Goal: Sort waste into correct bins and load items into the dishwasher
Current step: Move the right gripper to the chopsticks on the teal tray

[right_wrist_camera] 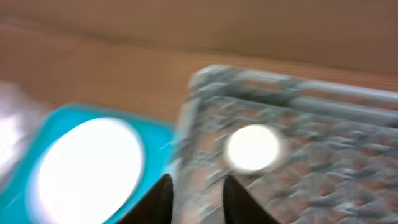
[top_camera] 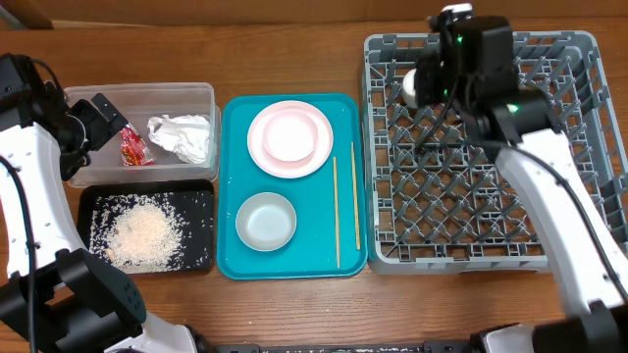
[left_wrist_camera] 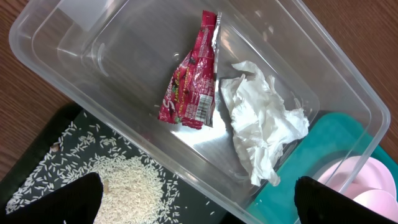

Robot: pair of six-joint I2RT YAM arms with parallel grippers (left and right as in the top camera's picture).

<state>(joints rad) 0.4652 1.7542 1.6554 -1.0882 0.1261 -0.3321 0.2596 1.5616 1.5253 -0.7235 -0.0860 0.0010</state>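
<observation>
My right end effector (right_wrist_camera: 196, 180), slightly parted and empty, hovers beside the small white cup (right_wrist_camera: 253, 147) in the dish rack (top_camera: 442, 196), so I should move left to the pink dishes, staying above the pegs.

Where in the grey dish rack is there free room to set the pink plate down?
The dish rack is bare across its middle and near rows. Only its far-left corner is crowded: the cup sits there, with the right gripper close by.
</observation>
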